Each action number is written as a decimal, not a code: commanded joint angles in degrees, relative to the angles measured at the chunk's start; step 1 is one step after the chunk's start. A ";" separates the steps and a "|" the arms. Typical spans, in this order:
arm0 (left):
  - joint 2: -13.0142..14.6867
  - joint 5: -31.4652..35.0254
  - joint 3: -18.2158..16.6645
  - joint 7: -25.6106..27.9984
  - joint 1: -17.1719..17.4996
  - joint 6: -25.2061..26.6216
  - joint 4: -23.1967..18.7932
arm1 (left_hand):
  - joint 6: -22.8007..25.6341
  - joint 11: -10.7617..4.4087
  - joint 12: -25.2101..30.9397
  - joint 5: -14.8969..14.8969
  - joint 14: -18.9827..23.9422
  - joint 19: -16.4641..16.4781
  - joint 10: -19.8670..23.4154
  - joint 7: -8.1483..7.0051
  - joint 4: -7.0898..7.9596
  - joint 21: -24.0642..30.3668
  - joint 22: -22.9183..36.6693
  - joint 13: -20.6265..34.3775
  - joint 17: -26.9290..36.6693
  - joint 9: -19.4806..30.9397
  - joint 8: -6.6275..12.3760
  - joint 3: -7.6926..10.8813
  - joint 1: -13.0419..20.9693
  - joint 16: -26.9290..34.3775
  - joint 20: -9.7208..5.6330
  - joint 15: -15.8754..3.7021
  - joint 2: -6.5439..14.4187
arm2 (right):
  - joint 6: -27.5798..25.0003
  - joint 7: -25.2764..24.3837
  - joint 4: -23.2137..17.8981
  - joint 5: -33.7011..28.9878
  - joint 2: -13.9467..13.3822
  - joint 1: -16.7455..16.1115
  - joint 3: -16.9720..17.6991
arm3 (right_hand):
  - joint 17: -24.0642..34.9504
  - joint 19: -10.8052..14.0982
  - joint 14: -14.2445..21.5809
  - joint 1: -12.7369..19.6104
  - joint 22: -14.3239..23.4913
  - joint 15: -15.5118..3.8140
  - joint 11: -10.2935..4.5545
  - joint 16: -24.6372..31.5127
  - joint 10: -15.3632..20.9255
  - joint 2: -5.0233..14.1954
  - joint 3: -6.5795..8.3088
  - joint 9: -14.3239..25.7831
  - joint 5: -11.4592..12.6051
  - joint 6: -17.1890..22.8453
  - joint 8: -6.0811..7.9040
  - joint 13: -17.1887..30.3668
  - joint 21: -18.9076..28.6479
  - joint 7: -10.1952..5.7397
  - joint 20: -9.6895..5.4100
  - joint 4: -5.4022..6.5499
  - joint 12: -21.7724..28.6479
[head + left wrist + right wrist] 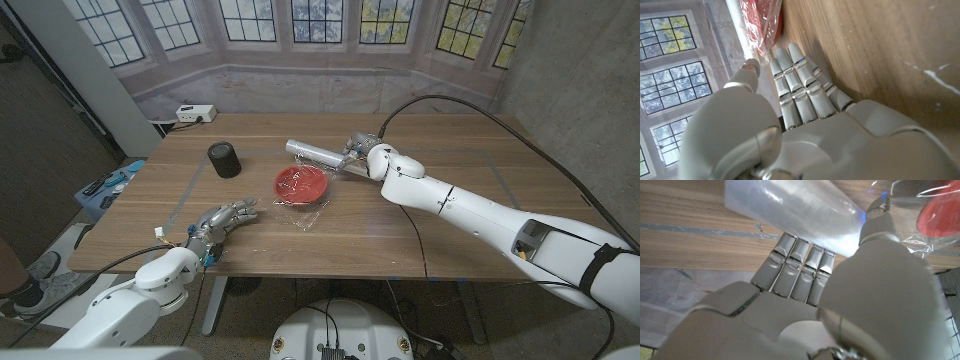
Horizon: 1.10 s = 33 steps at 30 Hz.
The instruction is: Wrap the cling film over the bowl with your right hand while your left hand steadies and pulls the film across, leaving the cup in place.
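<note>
Clear film (302,212) could slip off the bowl (301,184): right hand (362,152) grips the roll (318,153), left hand (222,223) (released) anchors nothing.

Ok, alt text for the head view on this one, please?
The right hand grips a cling film roll behind a red bowl, with film trailing toward the table's near edge. The left hand waits apart near the front left, fingers extended, and a black cup stands left of the bowl.
</note>
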 commanded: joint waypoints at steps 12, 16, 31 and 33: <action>1.64 -2.87 0.69 1.10 -1.08 3.41 0.93 | -0.29 0.13 -0.38 -0.13 -0.22 -1.05 -0.56 0.21 0.34 0.66 0.14 -0.25 0.00 0.30 -0.32 0.21 11.16 -0.37 1.02 -0.02 10.94 | -0.19 -1.12 -1.34 -0.23 0.22 -0.20 -0.04 | 0.10 -0.09 0.56 12.54 0.15 -3.72 0.12 -0.06 0.66 13.32 -0.11 0.30 0.19 2.43 0.37 0.16 0.42 -1.67 -2.08 -0.06 0.19; 1.87 -2.48 0.49 0.36 -1.08 2.29 0.82 | -0.77 0.25 -0.72 -0.10 -0.52 -1.09 -0.90 0.22 0.35 0.75 0.13 -0.54 0.10 0.31 -0.57 0.21 11.14 -0.46 1.06 0.22 10.93 | -0.43 -1.80 -2.06 -0.44 0.29 -0.51 0.17 | 0.11 -0.08 0.58 12.55 0.15 -3.72 0.05 -0.07 0.64 13.31 -0.13 0.30 0.19 2.42 0.36 0.14 0.44 -1.67 -2.06 -0.07 0.16; 2.75 -1.44 0.11 -0.17 -0.98 1.09 -0.20 | -0.84 0.50 -1.50 -0.07 -0.84 -1.29 -1.35 0.08 0.47 1.07 0.09 -1.30 0.36 0.36 -0.75 0.07 10.73 -0.56 1.31 0.55 10.75 | -0.69 -3.33 -2.32 -0.83 0.67 -1.02 0.63 | 0.15 -0.10 0.63 12.59 0.15 -3.72 0.05 -0.12 0.69 13.29 -0.18 0.32 0.20 2.54 0.38 0.16 0.51 -1.71 -2.09 -0.12 0.13; 3.01 -1.39 -0.23 0.44 -0.98 1.63 -0.90 | -0.73 0.53 -1.47 -0.05 -0.82 -1.31 -1.24 0.01 0.41 1.10 0.09 -1.30 0.34 0.37 -0.71 0.12 10.79 -0.58 1.30 0.52 10.73 | -0.80 -3.52 -2.28 -0.72 0.81 -1.14 0.80 | 0.16 -0.09 0.65 12.60 0.15 -3.72 0.05 -0.13 0.69 13.30 -0.19 0.32 0.20 2.50 0.36 0.17 0.53 -1.69 -2.10 -0.12 0.12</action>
